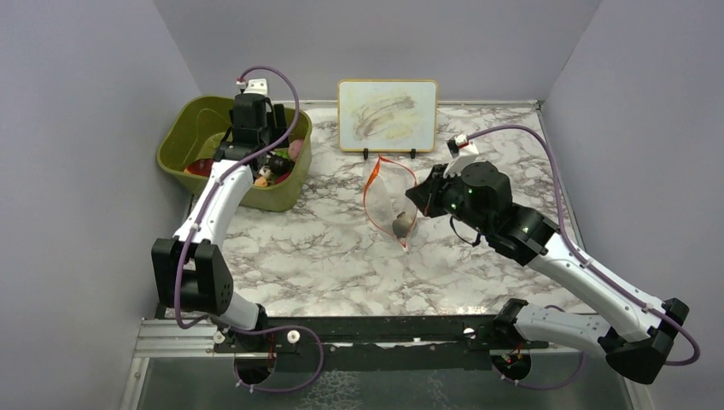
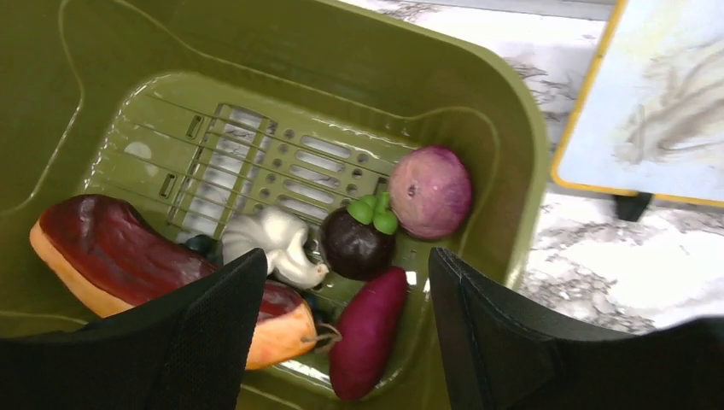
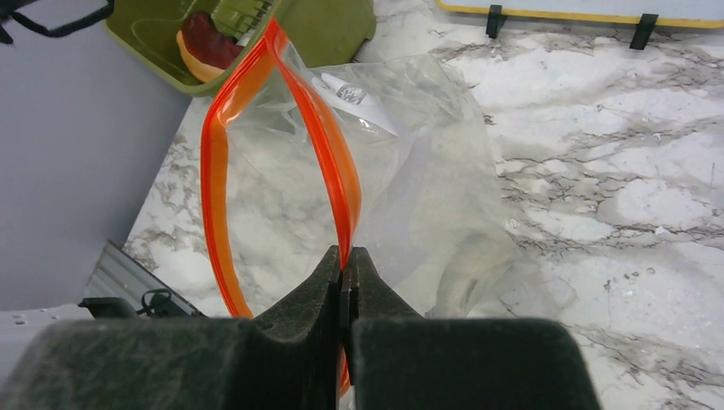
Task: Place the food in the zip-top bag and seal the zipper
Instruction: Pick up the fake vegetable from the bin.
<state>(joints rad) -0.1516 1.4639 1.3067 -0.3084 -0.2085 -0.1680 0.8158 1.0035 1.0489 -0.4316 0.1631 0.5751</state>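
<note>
Food point(image 2: 354, 243) in bin point(image 1: 277, 195), left of bag point(image 1: 388, 198)

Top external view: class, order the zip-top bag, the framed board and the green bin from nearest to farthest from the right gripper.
1. zip-top bag: pinched at its mouth by the right gripper.
2. framed board: behind, standing against the back wall.
3. green bin: far left corner.

The work surface is a table point(image 1: 341, 248) with a white, grey-veined marble pattern. Plain lavender-grey panels enclose it: back wall point(image 1: 376, 43), left wall point(image 1: 77, 171), right wall point(image 1: 649, 128). A smeared, yellow-framed board point(image 1: 388, 115) stands upright on black feet point(image 1: 366, 155) near the back wall. A metal rail point(image 1: 171, 337) runs along the near edge. Lighting is even.
</note>
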